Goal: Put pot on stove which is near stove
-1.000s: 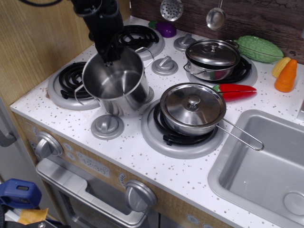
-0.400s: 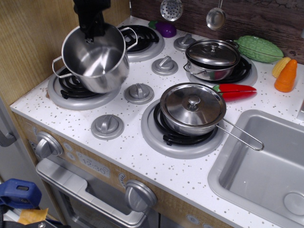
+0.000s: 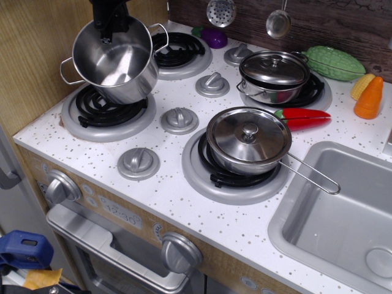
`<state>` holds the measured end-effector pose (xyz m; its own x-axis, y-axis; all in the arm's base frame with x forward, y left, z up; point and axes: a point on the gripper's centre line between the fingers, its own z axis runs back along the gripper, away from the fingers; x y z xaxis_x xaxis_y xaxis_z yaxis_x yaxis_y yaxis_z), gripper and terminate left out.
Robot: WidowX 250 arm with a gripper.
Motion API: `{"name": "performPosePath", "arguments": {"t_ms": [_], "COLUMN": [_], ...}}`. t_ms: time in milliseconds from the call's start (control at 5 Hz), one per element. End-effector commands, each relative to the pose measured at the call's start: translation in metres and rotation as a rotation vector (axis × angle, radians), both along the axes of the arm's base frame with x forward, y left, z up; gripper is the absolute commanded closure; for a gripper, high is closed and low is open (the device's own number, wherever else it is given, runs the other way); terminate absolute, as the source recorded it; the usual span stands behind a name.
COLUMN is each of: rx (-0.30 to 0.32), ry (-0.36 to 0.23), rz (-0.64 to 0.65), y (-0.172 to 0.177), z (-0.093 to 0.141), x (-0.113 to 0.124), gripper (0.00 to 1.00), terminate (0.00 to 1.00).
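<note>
The tall shiny steel pot point(image 3: 116, 61) with two wire loop handles hangs tilted in the air above the front-left stove burner point(image 3: 107, 111), over its far edge. My black gripper point(image 3: 109, 27) comes down from the top and is shut on the pot's far rim. The burner's black coil shows bare below the pot. A second bare burner point(image 3: 180, 52) lies behind it at the back left.
A lidded pan with a long wire handle point(image 3: 248, 142) sits on the front-right burner. A low lidded pot point(image 3: 274, 75) sits on the back-right burner. Grey knob discs point(image 3: 179, 119) lie between burners. Toy vegetables point(image 3: 334, 61) lie at the back right. A sink point(image 3: 343, 214) is on the right.
The pot has been raised from above the countertop between the burners and carried left and back; it now hangs higher over the front-left burner, still in my gripper.
</note>
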<state>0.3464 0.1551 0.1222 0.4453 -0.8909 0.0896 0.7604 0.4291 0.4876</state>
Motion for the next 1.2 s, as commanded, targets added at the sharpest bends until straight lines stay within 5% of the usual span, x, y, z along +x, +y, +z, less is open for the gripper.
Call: {"name": "performPosePath", "arguments": {"t_ms": [0,200,400,1000], "rx": [0.021,0.009,-0.027,-0.027], "ry": [-0.031,-0.013,0.003,0.003], "rz": [0.015,0.015,0.005,0.005], "y": [0.017,0.024,0.028,0.028], "z": [0.003,-0.008,-0.014,-0.014], "x": [-0.001,-0.004,-0.002,-0.002], "gripper": [1.00,1.00,0.00,0.00], "terminate": [0.00,0.00,0.00,0.00]}}
